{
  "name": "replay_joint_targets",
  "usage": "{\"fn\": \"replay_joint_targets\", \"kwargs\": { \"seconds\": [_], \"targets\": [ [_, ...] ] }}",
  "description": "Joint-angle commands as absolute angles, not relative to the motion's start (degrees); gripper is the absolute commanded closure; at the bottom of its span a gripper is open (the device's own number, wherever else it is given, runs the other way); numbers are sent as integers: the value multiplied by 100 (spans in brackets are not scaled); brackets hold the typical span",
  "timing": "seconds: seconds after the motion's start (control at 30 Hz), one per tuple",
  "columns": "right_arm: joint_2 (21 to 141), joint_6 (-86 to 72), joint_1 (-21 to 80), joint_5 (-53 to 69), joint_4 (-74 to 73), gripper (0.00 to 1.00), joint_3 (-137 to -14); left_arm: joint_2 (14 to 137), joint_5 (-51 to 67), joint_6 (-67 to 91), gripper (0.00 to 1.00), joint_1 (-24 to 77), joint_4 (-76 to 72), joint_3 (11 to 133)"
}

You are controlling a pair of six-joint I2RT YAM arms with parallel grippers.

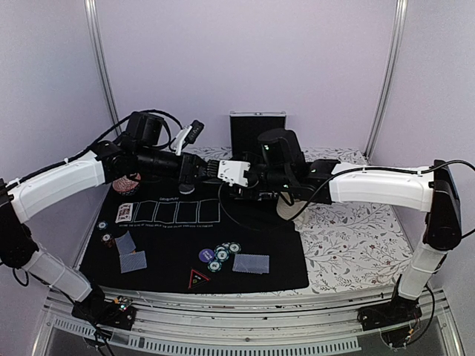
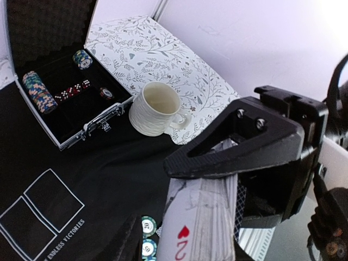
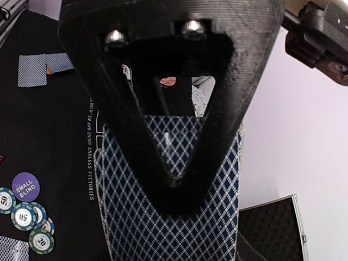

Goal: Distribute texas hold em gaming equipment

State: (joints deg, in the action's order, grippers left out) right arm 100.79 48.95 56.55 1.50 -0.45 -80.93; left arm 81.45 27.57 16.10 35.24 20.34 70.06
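Pale lilac walls (image 1: 223, 59), floral tabletop (image 1: 349, 237)

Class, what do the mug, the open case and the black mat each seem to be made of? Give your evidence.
Mug: likely glazed ceramic; cream, ribbed, soft sheen.
Case: probably an aluminium frame, given the bright silvery edges and latches; dimpled dark foam lining.
Mat: seemingly matte black fabric or felt; it wrinkles and carries printed white lines.

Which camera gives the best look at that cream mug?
The left wrist view: the cream mug stands whole and upright, beside the open chip case. From above, only a pale sliver peeks out beneath the right arm. The right wrist view misses it entirely.
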Motion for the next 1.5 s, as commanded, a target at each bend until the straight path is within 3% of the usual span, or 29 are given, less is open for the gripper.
{"fn": "replay_joint_targets", "kwargs": {
  "seconds": [0.0, 0.2, 0.3, 0.93, 1.17, 1.23, 1.4, 1.47],
  "targets": [
    [10111, 4877, 5651, 45, 166, 59, -8107, 8080, 2532, 1527, 65, 3518, 2258, 7119],
    [10076, 4874, 5644, 35, 214, 59, -8047, 7822, 2639, 1478, 81, 3394, 2226, 6937],
    [10076, 4878, 5647, 51, 220, 59, -8043, 7745, 2762, 1527, 82, 3304, 2173, 6868],
    [10060, 4870, 5648, 101, 215, 59, -8038, 7483, 2778, 1469, 35, 3191, 2247, 6848],
    [10062, 4843, 5631, 131, 215, 59, -8011, 7124, 2873, 1314, 29, 3095, 2233, 6817],
    [10072, 4838, 5633, 140, 217, 59, -8016, 7058, 2853, 1310, 31, 3073, 2232, 6784],
    [10070, 4827, 5621, 149, 210, 59, -8016, 7027, 2968, 1358, 60, 3050, 2160, 6733],
    [10059, 4829, 5625, 145, 208, 59, -8009, 7067, 3106, 1370, 64, 3050, 2130, 6726]
  ]
}}
